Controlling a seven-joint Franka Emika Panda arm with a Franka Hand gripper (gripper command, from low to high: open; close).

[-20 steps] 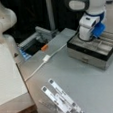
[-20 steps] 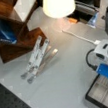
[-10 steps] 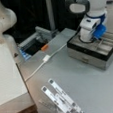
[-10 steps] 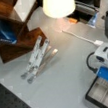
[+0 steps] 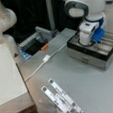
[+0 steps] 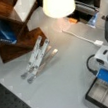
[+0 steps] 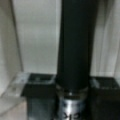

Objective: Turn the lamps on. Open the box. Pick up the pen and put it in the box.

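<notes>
Grey table (image 5: 80,80) fills both front views, backed by a dark wall with a metal post. A lit lamp (image 6: 58,4) stands at the table's far edge in a front view, its shade glowing, with a white cable (image 6: 80,36) running from its base to a small white plug. A folding stand of white flat strips (image 6: 35,56) stands on the table by a wooden shelf. Beyond the far edge is a grey metal frame around a dark gap, with an orange item beside it.

The box (image 5: 93,52) lies open near the table's right edge, its grey compartments exposed; the arm covers much of the inside, and in a front view the box (image 6: 102,95) is cut off at the corner. What else lies in the compartments is hard to make out.

The gripper (image 5: 92,38) hangs low over the open box. In the wrist view the jaws are clamped on the pen (image 7: 73,50), whose black barrel stands upright between the two dark fingers (image 7: 37,95), silvery midsection at the grip, pale box walls behind.
</notes>
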